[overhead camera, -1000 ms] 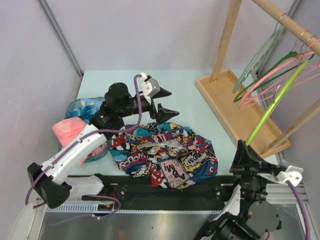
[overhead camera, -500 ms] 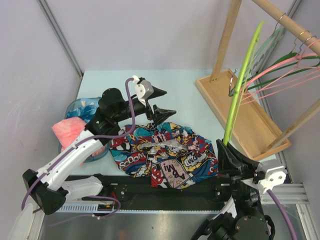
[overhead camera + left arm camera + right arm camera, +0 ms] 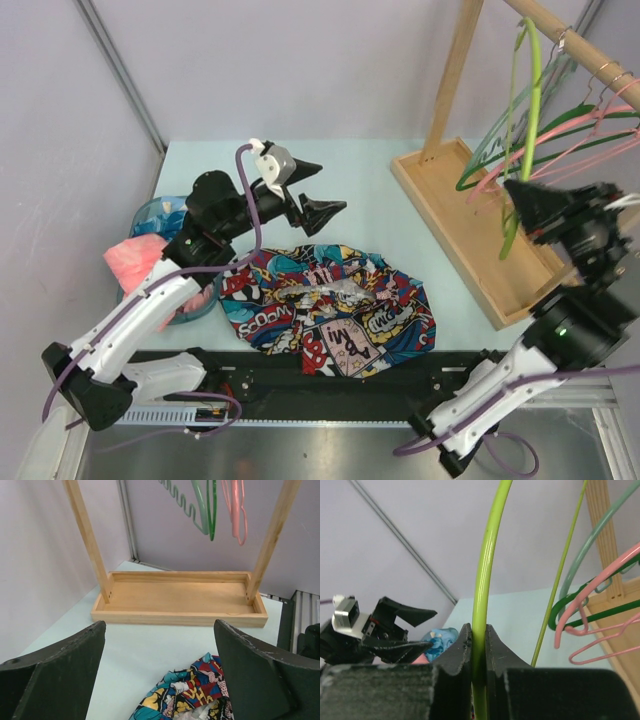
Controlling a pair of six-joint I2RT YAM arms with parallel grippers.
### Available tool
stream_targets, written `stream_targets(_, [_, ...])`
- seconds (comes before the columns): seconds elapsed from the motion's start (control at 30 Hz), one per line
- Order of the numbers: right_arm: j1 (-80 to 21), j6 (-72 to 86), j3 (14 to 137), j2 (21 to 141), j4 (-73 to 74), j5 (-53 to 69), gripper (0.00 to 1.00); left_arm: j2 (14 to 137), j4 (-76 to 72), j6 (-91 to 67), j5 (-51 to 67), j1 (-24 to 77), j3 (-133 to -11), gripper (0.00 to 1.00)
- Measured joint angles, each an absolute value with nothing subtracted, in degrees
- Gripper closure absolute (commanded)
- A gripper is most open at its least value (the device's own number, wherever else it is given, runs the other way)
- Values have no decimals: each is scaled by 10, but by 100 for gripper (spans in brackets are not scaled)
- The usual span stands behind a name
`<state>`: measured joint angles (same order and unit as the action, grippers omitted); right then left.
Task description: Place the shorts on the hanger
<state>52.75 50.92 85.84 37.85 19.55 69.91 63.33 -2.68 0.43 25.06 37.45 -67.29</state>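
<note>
Pale table (image 3: pixel 380 185) bears shorts (image 3: pixel 330 310); right fingers (image 3: pixel 454 657) clamp hanger (image 3: pixel 487 555) aloft.

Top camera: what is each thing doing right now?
shorts: lying crumpled on the table, not on the hanger.
hanger: held upright in the air by the right hand.
right hand: shut on the hanger.
left hand: open, empty, above the table.
pink hangers: hanging on the wooden rack.

a fixed overhead camera looks down from behind both arms across the counter (image 3: pixel 380 180), while the left wrist camera faces low toward the wooden rack (image 3: pixel 180 597) and the right wrist camera peers close along the hanger (image 3: pixel 483 570), all sharing that rack.
</note>
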Motion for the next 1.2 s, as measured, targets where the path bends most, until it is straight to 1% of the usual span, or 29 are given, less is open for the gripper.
stream_targets(0.2, [501,606,850,474,65,700,100,672,-24,4,239,367,-703,6])
stream_targets(0.3, [465,623,859,509,13,698,100,707,-19,4,237,363,-725,6])
stream_targets(0.37, [421,613,869,529,3,689,100,729,-14,6,235,361,-740,6])
stream_targets(0.43, [352,575,891,554,25,667,100,747,-3,6,232,359,-753,6])
stream_targets(0.53, [201,486,942,600,102,620,100,766,17,1,236,348,-776,6])
stream_targets(0.63, [81,404,971,641,156,583,100,774,22,-16,259,320,-794,4])
stream_targets(0.67, [42,376,978,656,177,570,100,773,20,-26,272,304,-797,4])
stream_targets(0.7, [-5,336,989,676,210,549,100,773,18,-37,288,284,-799,0])
stream_targets(0.83, [-125,212,1027,747,309,491,100,755,-4,-70,336,211,-783,0])
stream_targets(0.93, [-173,131,1040,778,376,485,100,716,21,-59,367,161,-754,0])
stream_targets(1.1, [-187,17,1034,783,472,501,100,630,133,33,366,102,-736,0])
stream_targets(1.2, [-200,-50,1013,771,514,512,100,599,190,84,366,82,-736,0])
